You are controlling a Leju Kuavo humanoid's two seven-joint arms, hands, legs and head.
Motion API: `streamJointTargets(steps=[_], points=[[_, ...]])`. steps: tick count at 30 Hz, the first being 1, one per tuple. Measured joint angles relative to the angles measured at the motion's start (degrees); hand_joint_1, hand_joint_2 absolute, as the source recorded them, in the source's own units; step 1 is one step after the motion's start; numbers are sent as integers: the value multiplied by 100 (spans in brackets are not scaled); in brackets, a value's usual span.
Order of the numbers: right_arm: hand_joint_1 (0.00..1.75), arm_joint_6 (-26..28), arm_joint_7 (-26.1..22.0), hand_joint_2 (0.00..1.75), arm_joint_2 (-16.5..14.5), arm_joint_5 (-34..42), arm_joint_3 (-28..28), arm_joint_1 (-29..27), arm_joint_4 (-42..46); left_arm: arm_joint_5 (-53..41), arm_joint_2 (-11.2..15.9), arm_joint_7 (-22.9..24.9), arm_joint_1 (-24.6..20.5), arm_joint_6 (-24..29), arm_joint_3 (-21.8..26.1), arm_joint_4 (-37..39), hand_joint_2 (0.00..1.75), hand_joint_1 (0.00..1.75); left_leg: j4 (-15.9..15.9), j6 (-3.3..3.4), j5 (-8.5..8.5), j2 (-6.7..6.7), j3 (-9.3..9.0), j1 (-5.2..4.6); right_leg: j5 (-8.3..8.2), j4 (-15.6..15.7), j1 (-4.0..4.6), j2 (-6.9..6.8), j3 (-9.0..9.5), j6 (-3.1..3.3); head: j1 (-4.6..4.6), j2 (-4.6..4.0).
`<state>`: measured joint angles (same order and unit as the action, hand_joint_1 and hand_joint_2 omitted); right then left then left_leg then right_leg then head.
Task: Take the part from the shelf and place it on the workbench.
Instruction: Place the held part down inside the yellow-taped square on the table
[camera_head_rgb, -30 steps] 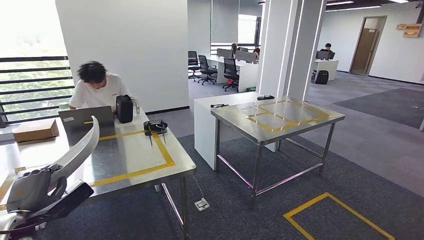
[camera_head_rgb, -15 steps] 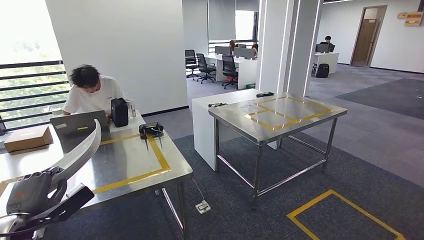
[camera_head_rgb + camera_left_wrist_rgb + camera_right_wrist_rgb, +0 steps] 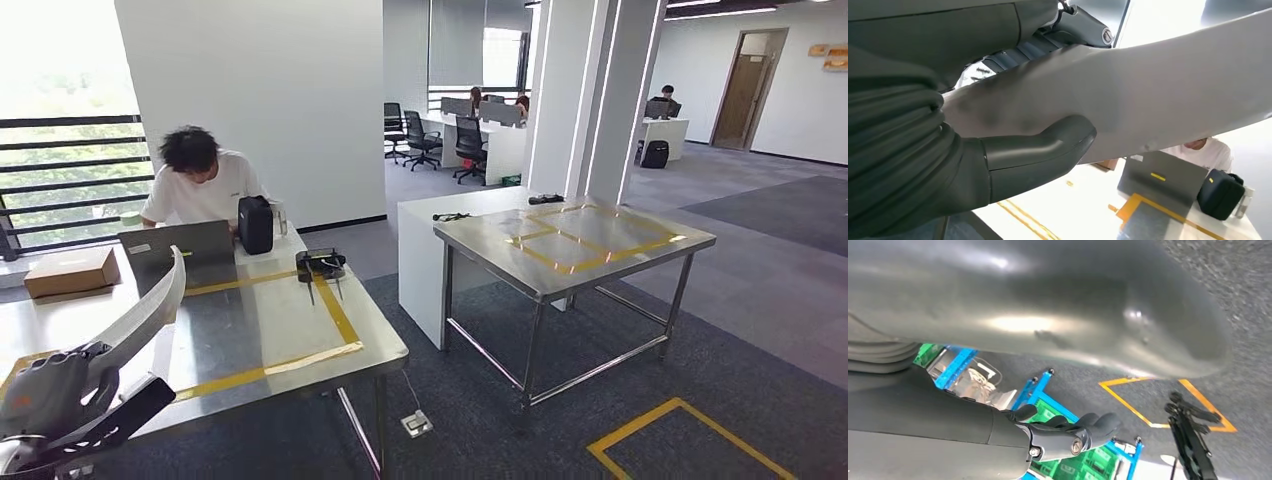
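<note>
My left hand (image 3: 50, 392) grips the lower end of a long, curved pale grey part (image 3: 150, 305) at the bottom left of the head view. The part rises in an arc over the near steel workbench (image 3: 290, 335), which is marked with yellow tape. In the left wrist view the thumb (image 3: 1043, 145) presses against the part (image 3: 1158, 95). My right hand (image 3: 1068, 432) hangs beside my body with its dark fingers loosely bent and nothing in them.
A person (image 3: 200, 185) sits behind the near bench at a laptop (image 3: 180, 245), with a black bag (image 3: 256, 224), a black tool (image 3: 320, 265) and a cardboard box (image 3: 70, 270) on it. A second taped steel table (image 3: 580, 240) stands to the right. A blue rack (image 3: 1040, 395) holds green crates.
The whole picture has shifted, so the camera has moved; the near bench now sits slightly closer and further right. My left hand still holds the curved part the same way.
</note>
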<state>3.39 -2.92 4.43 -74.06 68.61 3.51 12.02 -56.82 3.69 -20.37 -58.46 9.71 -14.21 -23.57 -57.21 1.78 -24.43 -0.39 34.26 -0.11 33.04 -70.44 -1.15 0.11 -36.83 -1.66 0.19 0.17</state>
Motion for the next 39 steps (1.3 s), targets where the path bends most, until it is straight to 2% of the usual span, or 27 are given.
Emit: streamJointTargets(steps=[1, 2, 3, 4, 5, 6, 7, 8, 9, 11, 13, 16, 17, 18, 19, 21, 23, 26, 28, 29, 31, 32, 33, 34, 36, 38, 39], points=[[0, 1, 2, 0, 2, -7, 0, -1, 0, -12, -1, 0, 12, -7, 0, -2, 175, 157, -7, 5, -34, -7, -19, -5, 120, -322, 1, 0, -231, -6, 3, 1], [0, 2, 2, 0, 2, -11, 0, -4, 0, -21, -1, 0, 27, -15, 0, -2, 175, 157, -18, 3, -71, -15, -46, -8, 135, -476, 1, 0, -390, -9, 3, 1], [0, 2, -1, 0, 2, -15, 0, -8, 0, -26, -1, 0, 38, -22, 0, -3, 175, 157, -32, -5, -111, -21, -83, -8, 12, -402, 1, 0, -436, -4, 7, 2], [0, 2, -8, 0, 5, -16, 0, -10, 1, -31, 0, 0, 43, -26, 0, -8, 175, 157, -47, -18, -156, -26, -129, -6, -228, -117, 0, -1, -374, 2, 9, 1], [0, 2, -14, 0, 10, -16, 0, -13, 1, -35, 0, 1, 44, -29, 0, -15, 175, 157, -62, -39, -208, -26, -174, -4, -526, 307, -3, -6, -249, 8, 11, 1], [0, 1, -20, 0, 13, -16, 0, -15, 1, -40, 0, 1, 40, -31, 0, -22, 175, 157, -78, -67, -257, -26, -213, -8, -711, 688, 5, -12, -128, 19, 10, 0], [0, -2, -24, 0, 15, -17, 0, -13, 0, -43, 1, 2, 35, -34, 0, -32, 175, 157, -87, -98, -297, -29, -236, -15, -820, 969, 15, -17, -26, 45, 6, -1], [0, -6, -24, 0, 14, -17, 0, -14, 0, -46, 2, 5, 32, -39, 0, -40, 175, 157, -89, -134, -328, -31, -251, -24, -852, 1127, 25, -18, 26, 78, 3, -1], [0, -9, -23, 0, 10, -17, 0, -14, 0, -49, 3, 9, 29, -44, 0, -48, 175, 157, -95, -168, -338, -36, -265, -34, -805, 1157, 36, -17, 45, 118, -4, -1], [0, -13, -23, 0, 2, -16, 0, -16, 0, -53, 11, 15, 31, -51, 0, -72, 175, 157, -151, -231, -353, -35, -267, -37, -820, 1191, 21, -7, 113, 202, -8, 3], [0, -13, -26, 0, -2, -16, 0, -10, 0, -56, 18, 12, 16, -51, 0, -89, 175, 157, -526, -289, -441, -14, -76, -28, -780, 1208, 3, -1, 207, 272, -17, 3], [0, -13, -21, 0, -4, -17, 0, -10, 0, -61, 21, 14, 14, -53, 0, -86, 175, 157, -1578, -340, -823, 4, 598, -15, -683, 1214, 1, 11, 307, 316, -33, 3], [0, -14, -14, 0, -5, -22, 0, -14, 0, -65, 22, 17, 28, -55, 0, -83, 175, 157, -1765, -336, -861, 4, 764, -15, -644, 1213, 3, 16, 350, 317, -37, 3], [0, -15, -5, 0, -7, -27, 0, -18, 0, -72, 22, 21, 38, -61, 0, -81, 175, 157, -1754, -321, -774, 4, 835, -16, -604, 1213, 8, 21, 402, 316, -39, 3], [0, -18, 7, 0, -8, -33, 0, -19, 0, -83, 22, 28, 41, -71, 0, -83, 175, 157, -1521, -292, -560, 4, 796, -21, -559, 1213, 16, 24, 466, 312, -41, 3], [0, -21, 26, 0, -23, -39, 0, -16, -1, -112, 22, 47, 22, -105, 0, -86, 175, 157, -706, -194, -8, 5, 535, -58, -464, 1214, 30, 27, 593, 297, -42, 2], [0, -22, 44, 0, -45, -37, 0, -7, -1, -139, 21, 62, -18, -152, 0, -88, 175, 157, -133, -108, 198, 9, 331, -107, -393, 1237, 33, 30, 649, 252, -42, 1], [0, -24, 66, 0, -65, -31, 0, 4, -2, -150, 10, 78, -55, -197, 0, -102, 175, 157, 41, -30, 189, 2, 173, -115, -406, 1187, 30, 22, 674, 148, -33, 3], [0, -22, 67, 0, -62, -33, 0, 20, -2, -150, -4, 85, -82, -209, 0, -105, 175, 157, 84, 24, 168, 4, 54, -93, -372, 887, 24, 17, 561, 99, -25, 3], [0, -21, 66, 0, -58, -33, 0, 30, -2, -150, -18, 84, -98, -212, 0, -105, 175, 157, 94, 44, 147, 6, 17, -86, -288, 588, 19, 14, 382, 75, -18, 3], [0, -21, 68, 0, -56, -32, 0, 36, -2, -150, -44, 84, -109, -213, 0, -99, 175, 157, 85, 73, 89, -2, -18, -84, -19, -113, 14, 14, -104, 25, -6, 3], [0, -21, 68, 0, -57, -32, 0, 34, -2, -152, -58, 83, -99, -214, 0, -94, 175, 157, 74, 73, 53, -9, -37, -84, 75, -333, 11, 13, -309, 7, -2, 3], [0, -22, 70, 0, -60, -32, 0, 32, -2, -154, -69, 83, -88, -214, 0, -89, 175, 157, 55, 68, 11, -14, -63, -82, 55, -358, 7, 13, -420, -9, 1, 3], [0, -23, 72, 0, -60, -33, 0, 31, -2, -155, -78, 83, -79, -214, 0, -85, 175, 157, 28, 57, -36, -17, -93, -79, -107, -173, 2, 11, -423, -18, 3, 3], [0, -30, 74, 0, -56, -37, 0, 25, -2, -157, -93, 83, -73, -209, 0, -81, 175, 157, -41, 17, -145, -18, -156, -66, -637, 578, -2, 2, -209, -6, 3, 3], [0, -41, 73, 0, -59, -42, 0, 19, -2, -158, -103, 84, -75, -200, 0, -78, 175, 157, -88, -47, -234, -20, -176, -70, -855, 1096, 20, -10, -41, 56, 1, 3], [0, -44, 74, 0, -62, -41, 0, 14, -2, -158, -105, 85, -73, -195, 0, -75, 175, 157, -111, -86, -253, -23, -178, -78, -851, 1165, 26, -12, -19, 100, -2, 3]])
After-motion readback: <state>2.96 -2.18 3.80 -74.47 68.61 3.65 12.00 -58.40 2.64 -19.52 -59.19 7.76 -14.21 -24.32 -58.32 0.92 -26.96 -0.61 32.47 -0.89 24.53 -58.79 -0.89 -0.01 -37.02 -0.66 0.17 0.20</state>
